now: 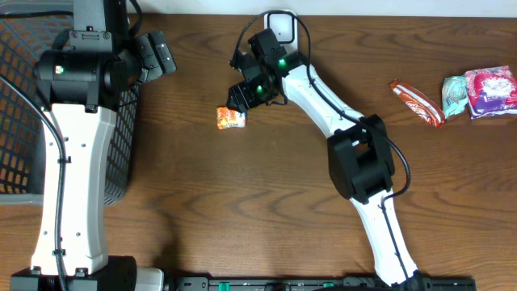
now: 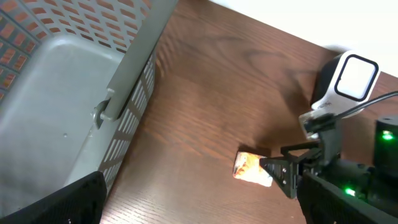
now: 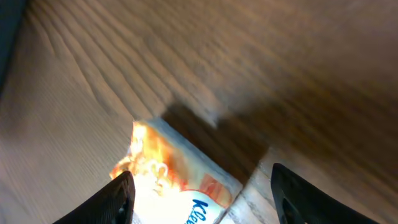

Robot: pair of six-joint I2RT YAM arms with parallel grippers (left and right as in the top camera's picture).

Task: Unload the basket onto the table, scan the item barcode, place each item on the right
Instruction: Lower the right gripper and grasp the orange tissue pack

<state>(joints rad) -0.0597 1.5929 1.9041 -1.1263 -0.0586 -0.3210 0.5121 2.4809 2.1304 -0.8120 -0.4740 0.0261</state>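
Note:
The item is a small orange-and-white tissue pack (image 1: pixel 230 119) lying flat on the wooden table, left of centre. My right gripper (image 1: pixel 239 103) hangs just over it. In the right wrist view the pack (image 3: pixel 180 180) sits between the two fingers of the right gripper (image 3: pixel 208 199): the left finger is at its edge and the right finger stands apart from it, so the jaws are open around it. The left gripper (image 1: pixel 164 50) is open and holds nothing at the back left. The left wrist view shows the pack (image 2: pixel 252 169) beyond its own gripper (image 2: pixel 199 211). A white scanner (image 1: pixel 280 28) stands at the back centre.
A black mesh basket (image 1: pixel 20 56) fills the left side, under the left arm, with its grey wall (image 2: pixel 127 87) close to the left gripper. At the far right lie a red wrapper (image 1: pixel 416 102), a teal packet (image 1: pixel 455 94) and a pink-purple packet (image 1: pixel 489 90).

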